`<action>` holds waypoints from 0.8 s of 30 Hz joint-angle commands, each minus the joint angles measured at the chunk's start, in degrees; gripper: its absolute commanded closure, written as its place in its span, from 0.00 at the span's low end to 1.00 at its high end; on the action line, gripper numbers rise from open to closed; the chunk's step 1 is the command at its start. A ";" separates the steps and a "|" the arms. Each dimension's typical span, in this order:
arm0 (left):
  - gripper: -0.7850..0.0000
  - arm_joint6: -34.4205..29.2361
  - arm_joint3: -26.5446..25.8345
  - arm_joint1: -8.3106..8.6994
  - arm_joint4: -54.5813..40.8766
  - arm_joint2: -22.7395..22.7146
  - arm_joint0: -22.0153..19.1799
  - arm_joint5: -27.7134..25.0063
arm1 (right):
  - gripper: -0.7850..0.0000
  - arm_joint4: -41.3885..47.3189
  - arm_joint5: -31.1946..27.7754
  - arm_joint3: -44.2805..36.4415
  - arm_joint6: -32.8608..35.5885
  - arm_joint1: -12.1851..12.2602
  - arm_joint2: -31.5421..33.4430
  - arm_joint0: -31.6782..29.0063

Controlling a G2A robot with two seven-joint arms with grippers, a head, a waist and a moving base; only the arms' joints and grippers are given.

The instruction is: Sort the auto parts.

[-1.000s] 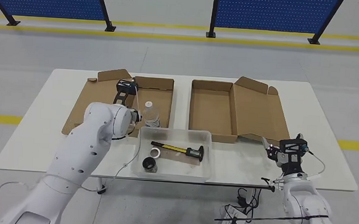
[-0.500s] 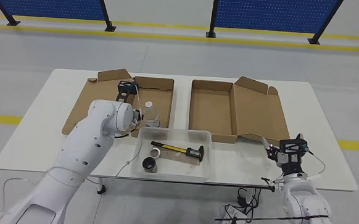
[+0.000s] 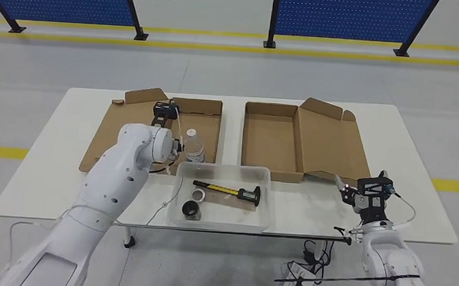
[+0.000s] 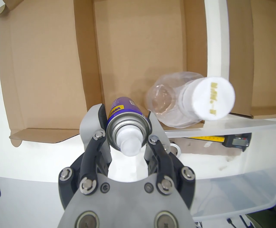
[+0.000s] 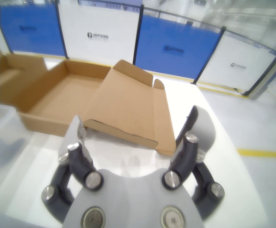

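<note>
Top view: my left gripper (image 3: 167,111) hangs over the near edge of the left open brown cardboard box (image 3: 208,126), where a clear plastic white-capped bottle (image 3: 193,146) stands. My right gripper (image 3: 361,185) sits at the near right corner of the white table (image 3: 418,154).
Left wrist: jaws clamp a purple metal spray can (image 4: 126,121) upright, likely to stand it beside the bottle.
Right wrist: fingers wide, empty, parked out of the way.

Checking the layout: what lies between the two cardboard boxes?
A bare strip of white table separates the left cardboard box from the right cardboard box, per the top view.
</note>
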 commanded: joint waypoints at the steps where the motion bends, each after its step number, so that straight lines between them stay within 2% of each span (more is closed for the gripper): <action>1: 1.00 -0.08 0.94 -0.16 -0.05 0.01 -0.31 0.00 | 0.00 0.00 0.00 0.00 0.00 0.00 0.00 0.00; 16: 1.00 1.04 5.97 -1.26 -0.44 0.43 -1.39 0.07 | 0.00 0.00 0.00 0.00 0.00 0.00 0.00 0.00; 17: 0.96 1.05 6.18 -1.31 -0.35 0.46 -1.42 0.05 | 0.00 0.00 0.00 0.00 0.00 0.00 0.00 0.00; 20: 1.00 1.07 6.59 -1.45 -0.29 0.47 -1.40 0.06 | 0.00 0.00 0.00 0.00 0.00 0.00 0.00 0.00; 24: 1.00 1.02 7.07 -1.70 -0.20 0.67 -1.31 0.04 | 0.00 0.00 0.00 0.00 0.00 0.00 0.00 0.00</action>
